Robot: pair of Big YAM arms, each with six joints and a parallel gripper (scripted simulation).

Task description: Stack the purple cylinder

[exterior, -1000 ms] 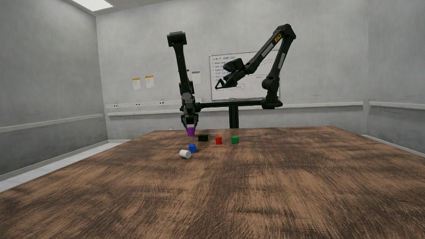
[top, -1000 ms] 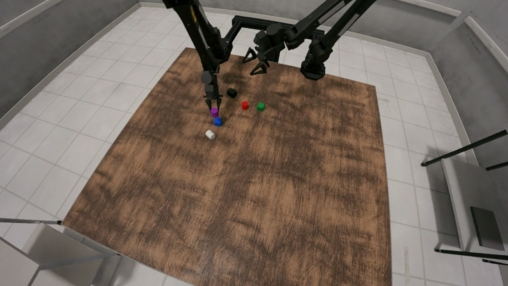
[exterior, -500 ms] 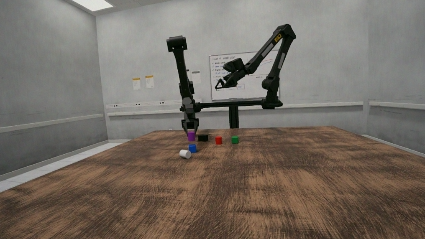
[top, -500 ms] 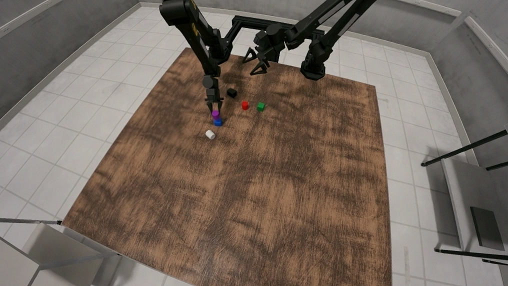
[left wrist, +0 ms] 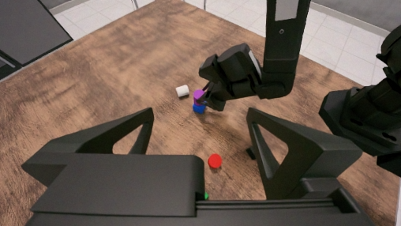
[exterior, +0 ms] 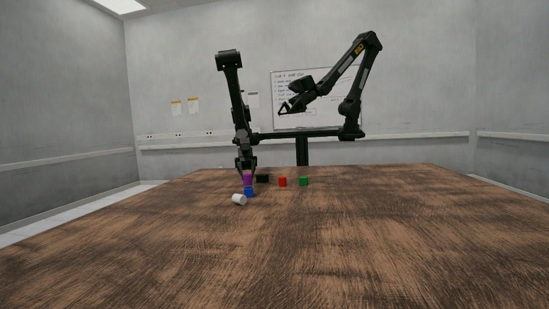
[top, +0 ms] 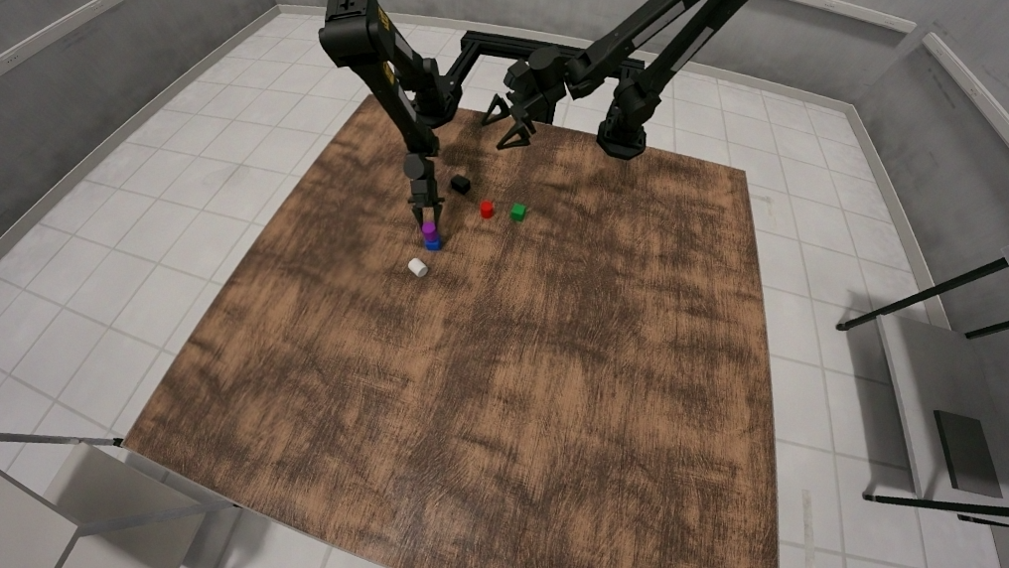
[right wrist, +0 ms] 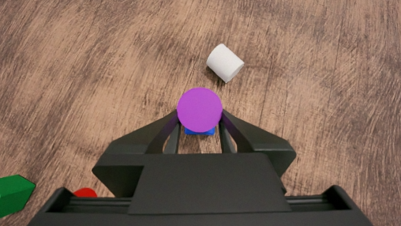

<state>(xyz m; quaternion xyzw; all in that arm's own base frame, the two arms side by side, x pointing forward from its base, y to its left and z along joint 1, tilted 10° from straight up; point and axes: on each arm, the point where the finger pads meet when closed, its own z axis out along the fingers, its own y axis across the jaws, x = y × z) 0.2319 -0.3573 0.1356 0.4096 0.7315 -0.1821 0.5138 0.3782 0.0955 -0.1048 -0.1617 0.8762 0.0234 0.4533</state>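
The purple cylinder [top: 428, 228] stands upright, directly over the blue cube [top: 432, 243], close to or touching its top. My right gripper [top: 427, 219] slants forward and down and is shut on the purple cylinder [right wrist: 199, 109]; the blue cube [right wrist: 194, 133] shows just beneath it in the right wrist view. The exterior view shows the cylinder [exterior: 247, 179] right above the cube [exterior: 248, 191]. My left gripper [top: 510, 125] is open and empty, held high near the table's far edge. The left wrist view shows the stack [left wrist: 199, 101] from a distance.
A white cylinder [top: 417, 267] lies on its side just in front of the cube. A black cube [top: 460, 184], a red cylinder [top: 486, 209] and a green cube [top: 517, 212] sit further back and to the right.
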